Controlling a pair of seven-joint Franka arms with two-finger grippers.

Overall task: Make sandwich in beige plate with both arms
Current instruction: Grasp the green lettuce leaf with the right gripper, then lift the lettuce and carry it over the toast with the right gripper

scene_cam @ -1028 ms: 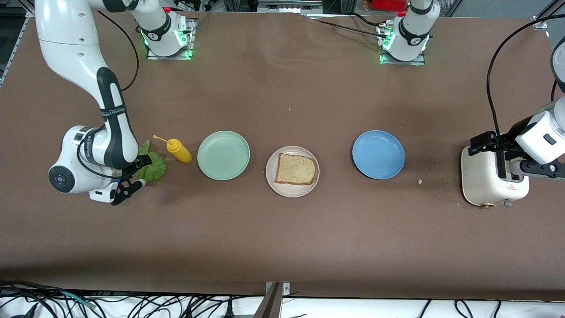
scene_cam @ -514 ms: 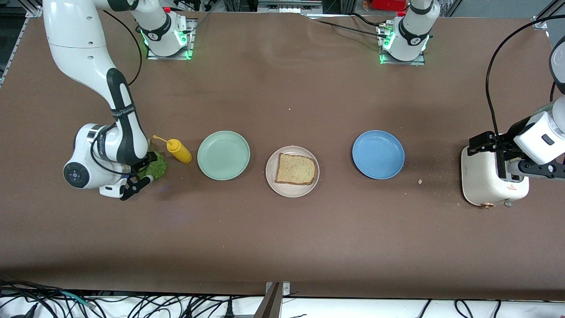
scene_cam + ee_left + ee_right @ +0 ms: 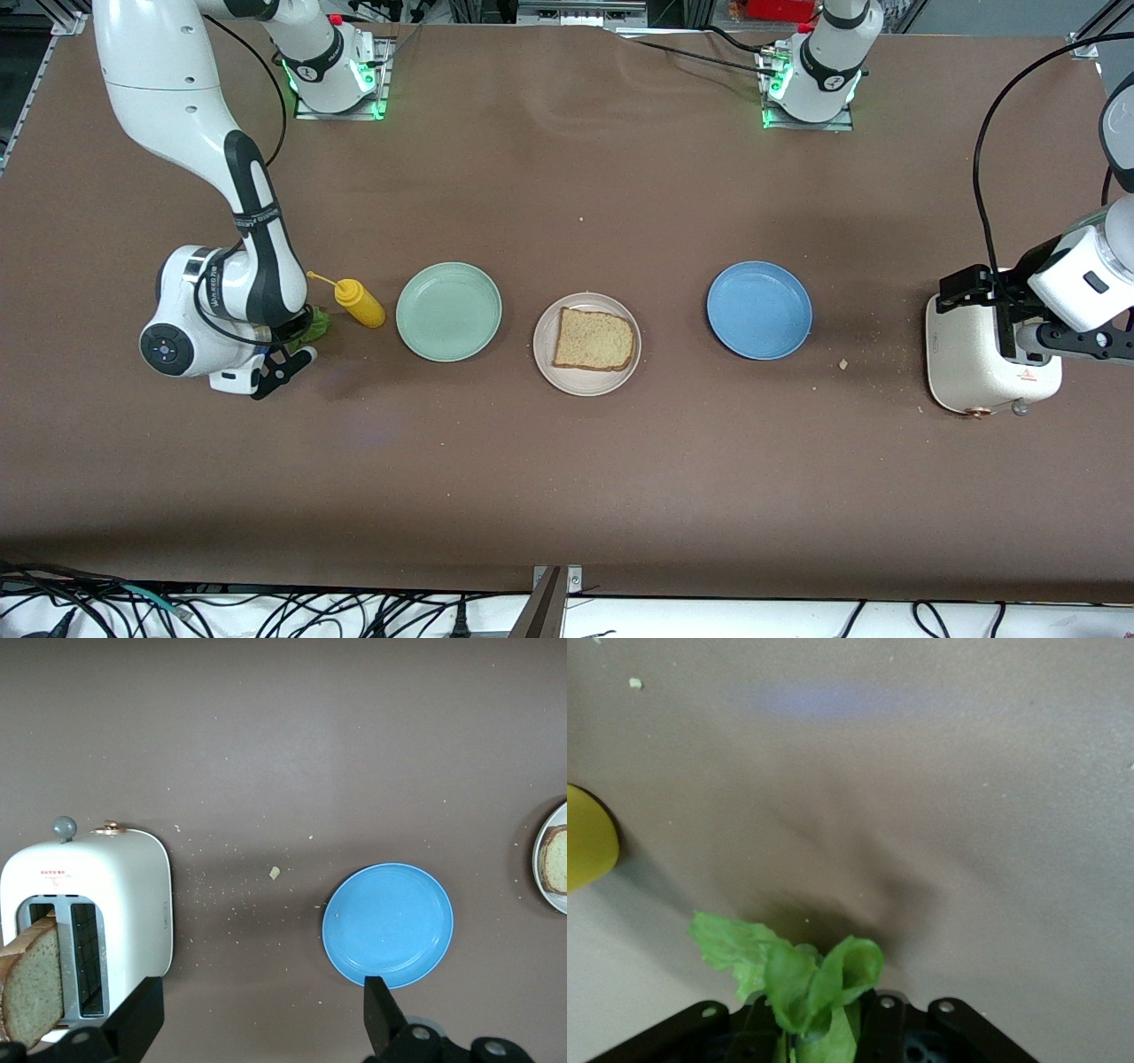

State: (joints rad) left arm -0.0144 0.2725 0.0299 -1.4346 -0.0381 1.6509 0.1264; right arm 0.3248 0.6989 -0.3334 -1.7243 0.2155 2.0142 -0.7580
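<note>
Since the earlier frames the right gripper [image 3: 292,354] has slid toward the mustard bottle [image 3: 359,302] & pinched down on the lettuce leaf [image 3: 811,979], now bunched between its fingers. So the filling looks secured; next prob. a carry to the beige plate [image 3: 586,385], mid-table, w/ one bread slice [image 3: 594,339] on it. Left gripper [image 3: 257,1023] hangs wide open over the toaster [image 3: 133,895], holding nothing; 2nd slice [image 3: 31,979] sits in the slot.
</note>
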